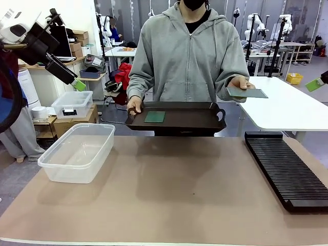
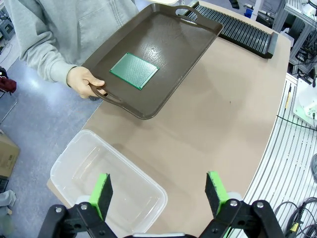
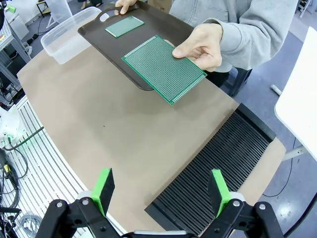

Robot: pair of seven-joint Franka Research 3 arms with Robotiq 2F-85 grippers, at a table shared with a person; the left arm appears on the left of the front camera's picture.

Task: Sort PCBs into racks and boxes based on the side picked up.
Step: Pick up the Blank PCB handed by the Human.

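White side table, grey floor, stacked cardboard boxes, cluttered workbenches behind.

Person: grey zip-front hoodie with hood, black top at the neck.
Sleeves: long, loose, grey, with ribbed cuffs.
Left arm: white shell, black wrist mount.
Left gripper: black linkage fingers, bright green pads, silver screws at the joints.
Right gripper: same black-and-green build, silver screws at the knuckles.
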